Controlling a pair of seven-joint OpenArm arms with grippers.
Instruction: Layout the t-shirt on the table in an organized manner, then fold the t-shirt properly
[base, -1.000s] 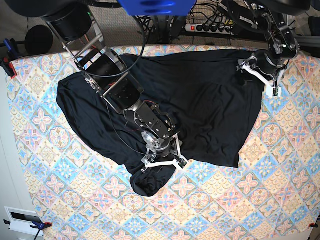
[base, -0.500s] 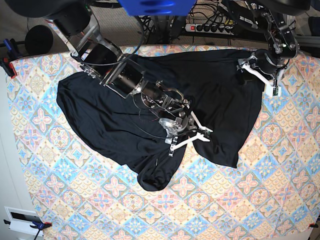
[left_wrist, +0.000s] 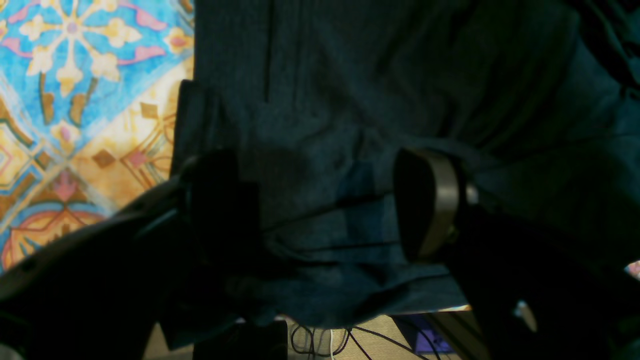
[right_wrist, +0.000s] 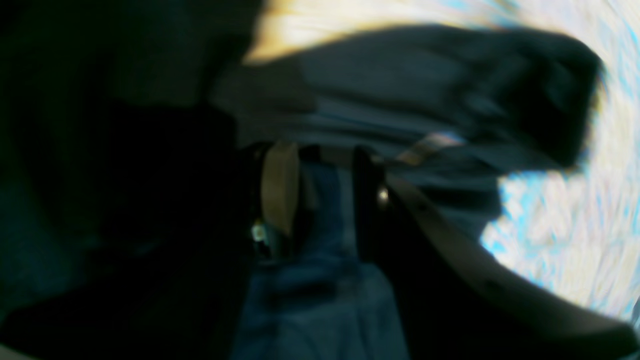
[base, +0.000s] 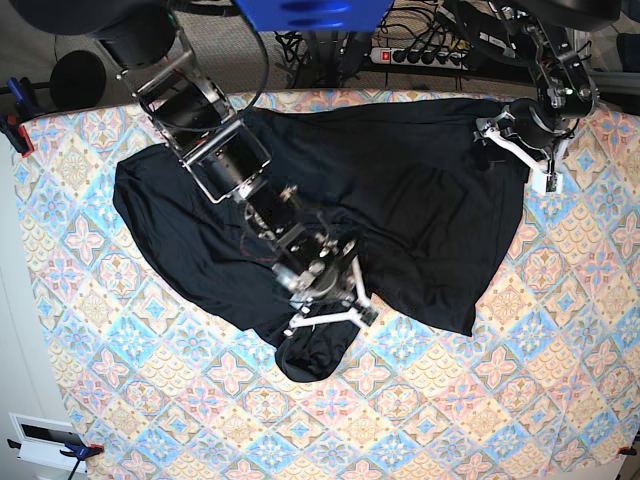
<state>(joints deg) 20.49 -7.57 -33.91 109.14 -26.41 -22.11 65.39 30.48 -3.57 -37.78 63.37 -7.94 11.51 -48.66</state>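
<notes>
Base view we get bright and even, sharp except for the moving right gripper, lit from above; the arms throw only short soft shadows on the table (base: 420, 420). Slight bend at the frame edges. Left wrist view is dim but in focus, the t-shirt (left_wrist: 350, 100) nearly swallowing detail, tablecloth vivid on the left. Right wrist view is dark and heavily motion-blurred, pattern on the right washed out by glare.

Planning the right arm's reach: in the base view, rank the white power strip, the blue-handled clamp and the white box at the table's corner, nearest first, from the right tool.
From the right tool:
1. White box, bottom left corner of the view.
2. Power strip, top, behind the table.
3. Blue-handled clamp, top left edge; close to the strip, so this order is tentative.
</notes>
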